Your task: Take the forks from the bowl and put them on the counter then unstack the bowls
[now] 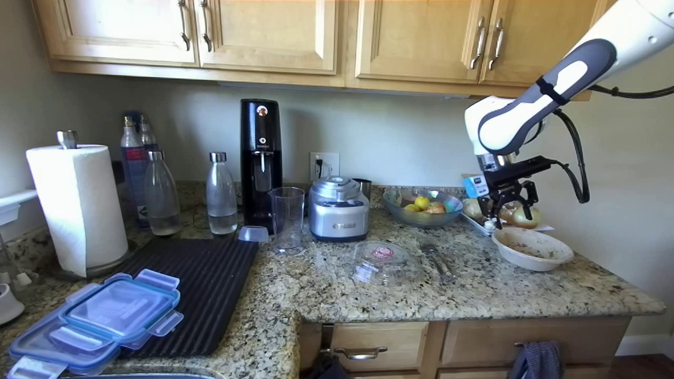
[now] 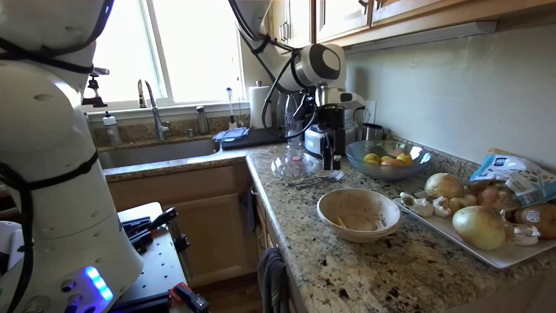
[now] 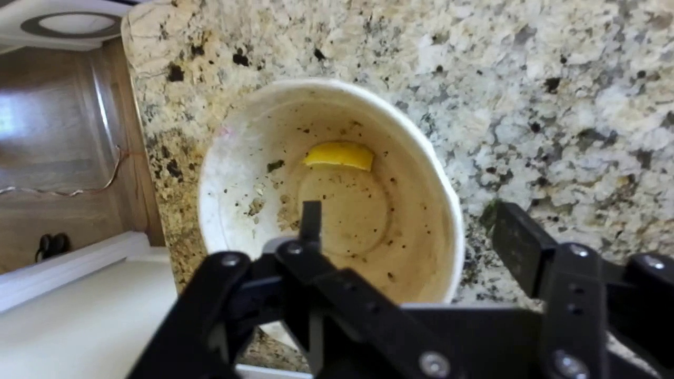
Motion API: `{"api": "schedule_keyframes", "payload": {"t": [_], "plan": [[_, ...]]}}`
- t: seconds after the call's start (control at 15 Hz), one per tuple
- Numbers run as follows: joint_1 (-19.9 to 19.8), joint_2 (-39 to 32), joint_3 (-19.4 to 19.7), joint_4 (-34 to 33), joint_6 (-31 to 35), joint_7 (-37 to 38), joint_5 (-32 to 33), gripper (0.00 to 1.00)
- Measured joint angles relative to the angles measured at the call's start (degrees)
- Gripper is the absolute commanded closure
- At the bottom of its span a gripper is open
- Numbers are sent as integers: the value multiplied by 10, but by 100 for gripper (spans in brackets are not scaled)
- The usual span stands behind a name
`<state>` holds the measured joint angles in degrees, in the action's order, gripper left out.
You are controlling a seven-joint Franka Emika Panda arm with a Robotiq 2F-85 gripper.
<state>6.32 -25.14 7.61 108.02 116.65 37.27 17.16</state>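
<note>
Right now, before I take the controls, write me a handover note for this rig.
Gripper: open, holding nothing; in the wrist view one finger shows over the upper bowl, the other outside its rim.
Forks: lying on the counter, apart from the bowls.
Bowls: nested on the counter; a yellow piece lies inside the upper one.
Done: forks on the counter; none visible in the upper bowl.
Left: unstack the bowls.
</note>
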Motion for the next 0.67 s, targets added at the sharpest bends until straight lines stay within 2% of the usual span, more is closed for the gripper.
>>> {"api": "schedule_keyframes", "payload": {"t": [0.33, 0.67], "plan": [[-60, 8, 24, 1, 6, 5, -77, 0], [-100, 8, 45, 26, 84, 14, -122, 0]]}}
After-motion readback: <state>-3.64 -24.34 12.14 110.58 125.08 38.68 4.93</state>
